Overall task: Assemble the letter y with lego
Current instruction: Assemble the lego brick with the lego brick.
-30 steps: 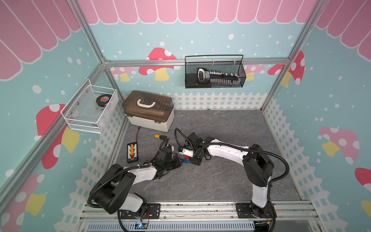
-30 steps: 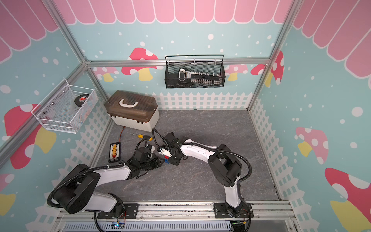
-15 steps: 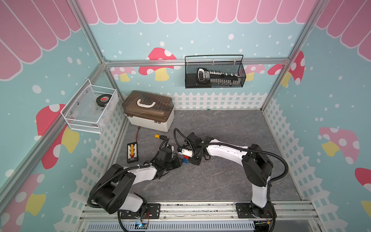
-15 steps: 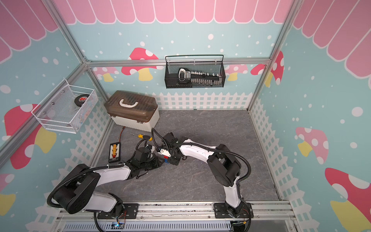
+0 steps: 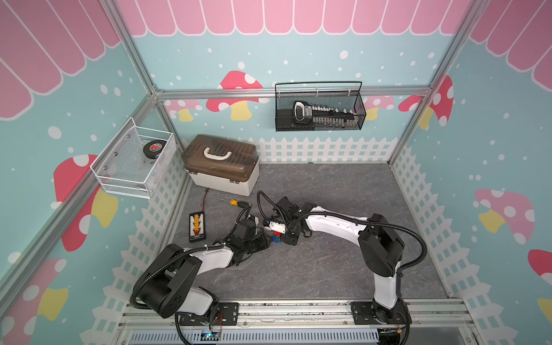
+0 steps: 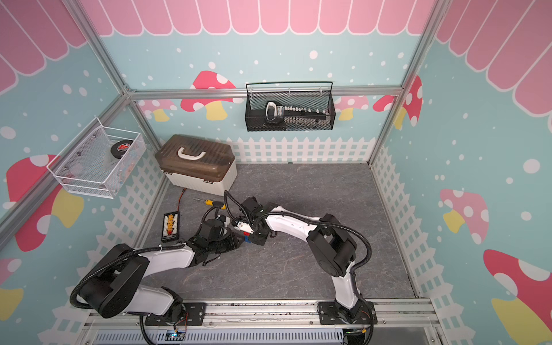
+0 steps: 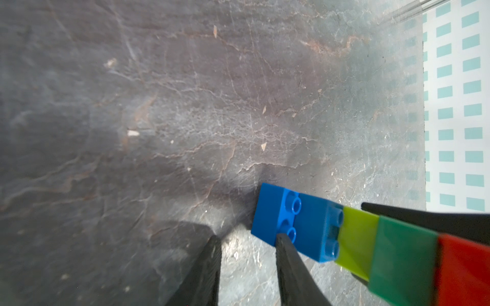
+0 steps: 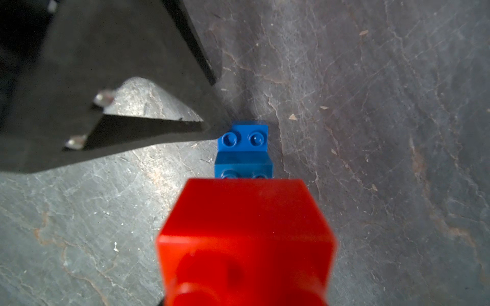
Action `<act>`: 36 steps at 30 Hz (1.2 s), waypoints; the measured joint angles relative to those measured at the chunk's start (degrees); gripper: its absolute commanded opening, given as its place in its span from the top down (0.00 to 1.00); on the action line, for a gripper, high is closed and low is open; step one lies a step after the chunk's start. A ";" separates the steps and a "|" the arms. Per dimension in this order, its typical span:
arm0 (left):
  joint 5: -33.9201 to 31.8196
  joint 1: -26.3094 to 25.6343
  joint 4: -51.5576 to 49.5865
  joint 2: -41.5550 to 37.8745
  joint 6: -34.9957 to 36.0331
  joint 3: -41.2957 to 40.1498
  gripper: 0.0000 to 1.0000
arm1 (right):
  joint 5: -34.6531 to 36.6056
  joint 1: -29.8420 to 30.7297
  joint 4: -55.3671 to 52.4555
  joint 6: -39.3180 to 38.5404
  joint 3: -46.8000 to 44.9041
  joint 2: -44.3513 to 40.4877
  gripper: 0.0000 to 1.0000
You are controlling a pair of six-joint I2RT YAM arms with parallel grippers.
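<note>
Nearest, well in front of the brown-lidded case [image 5: 221, 165], the two arms bend in over the grey tabletop [image 5: 328, 194] and meet. In the left wrist view, the left gripper [image 7: 248, 238] has its fingers [image 7: 209, 270] narrowly apart, with only bare tabletop between them. One fingertip sits against the blue bricks [image 7: 291, 220].

Those bricks are the tail of the letter y [image 7: 371, 246], a joined row of blue, a lime-green brick [image 7: 356, 241], a dark-green brick [image 7: 403, 257] and a red brick [image 7: 464, 270]. The right gripper [image 5: 286, 237] is closed on the red and green end, and one of its dark fingers lies along that end. The right wrist view looks down past the red brick to the blue tail. The blue end points at the tabletop; whether it touches cannot be told. In a top view the figure sits between the two grippers, in front of the case's right end.

Just before the case's front wall lies a yellow-handled screwdriver [image 5: 237, 203]. Before its left end lies a black strip [image 5: 197, 225] of yellow and orange connectors. The case is closed, with a white handle on top, and its contents are hidden.

Left of the case and higher, a white wire basket [image 5: 158, 171] on the side wall holds a black puck [image 5: 153, 148] with a red label. Right of the case and higher, a black mesh basket [image 5: 321, 125] on the back wall holds a black and silver tool [image 5: 301, 111] with a row of small pieces.
</note>
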 measured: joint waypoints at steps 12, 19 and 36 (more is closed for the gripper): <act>-0.02 0.20 0.00 0.00 0.00 0.00 0.63 | 0.61 0.28 -1.05 -0.07 1.14 0.66 0.81; -0.02 0.20 0.04 0.04 0.00 0.00 0.63 | 0.66 0.31 -1.18 -0.07 1.25 0.68 0.81; -0.22 0.20 -4.20 -5.42 0.02 0.00 0.55 | -0.87 0.83 -2.16 0.24 1.66 0.68 0.81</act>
